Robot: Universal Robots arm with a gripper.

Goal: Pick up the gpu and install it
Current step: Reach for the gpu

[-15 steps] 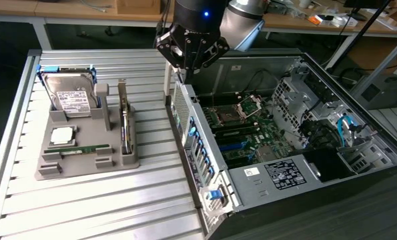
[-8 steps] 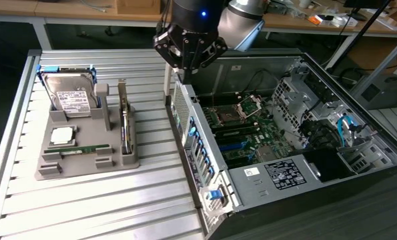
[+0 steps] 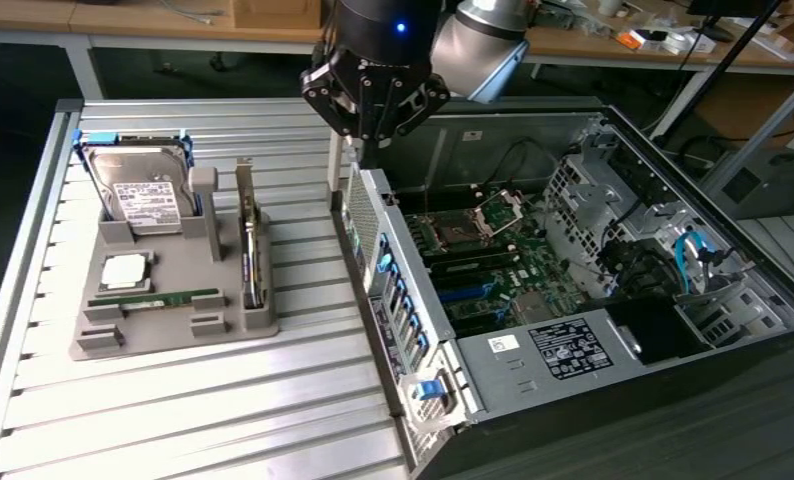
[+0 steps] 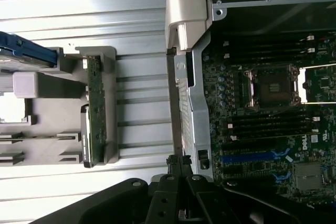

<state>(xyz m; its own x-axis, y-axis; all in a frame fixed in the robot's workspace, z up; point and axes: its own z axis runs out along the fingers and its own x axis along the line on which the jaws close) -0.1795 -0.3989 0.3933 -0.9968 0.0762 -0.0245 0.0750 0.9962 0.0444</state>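
Exterior view: fingers (image 3: 370, 130) clenched empty over case wall (image 3: 394, 290); wrist view: gpu (image 4: 95, 106) edge-on in its holder (image 4: 111, 148)

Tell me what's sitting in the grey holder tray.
The grey tray holds the hard drive standing upright, the gpu on edge, a memory stick standing on its long edge and a silver chip. The gpu's lower edge is hidden by the tray's walls.

A lab: slatted metal bench (image 3: 210, 400), open computer tower (image 3: 504, 150), cluttered desks (image 3: 144, 15).
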